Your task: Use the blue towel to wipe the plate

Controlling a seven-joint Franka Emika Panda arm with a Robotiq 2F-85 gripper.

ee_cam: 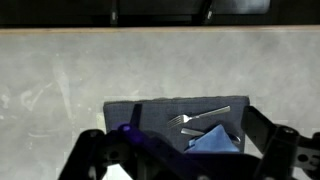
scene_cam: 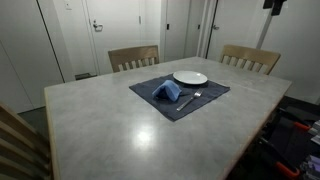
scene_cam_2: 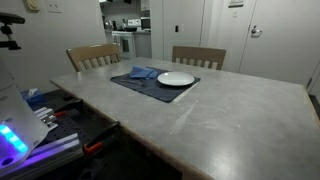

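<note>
The blue towel point(scene_cam: 167, 91) point(scene_cam_2: 144, 72) lies bunched on a dark navy placemat point(scene_cam: 150, 97) point(scene_cam_2: 130, 82), right beside the white plate point(scene_cam: 190, 77) point(scene_cam_2: 176, 79). The wrist view looks down on the towel point(ee_cam: 215, 141) and a silver fork point(ee_cam: 205, 116) on the placemat point(ee_cam: 150, 115); only a piece of the plate is in that view. My gripper point(ee_cam: 178, 152) hangs well above the mat, open, its dark fingers point(ee_cam: 268, 140) spread wide with nothing between them. The first exterior view shows the gripper's fingers at its top edge.
The grey table point(scene_cam: 120, 130) point(scene_cam_2: 230, 110) has two wooden chairs at its far side point(scene_cam: 133, 57) point(scene_cam: 250, 58) point(scene_cam_2: 93, 55) point(scene_cam_2: 198, 56). The fork point(scene_cam: 190, 97) lies on the mat next to the towel. Equipment sits beside the table point(scene_cam_2: 30, 130).
</note>
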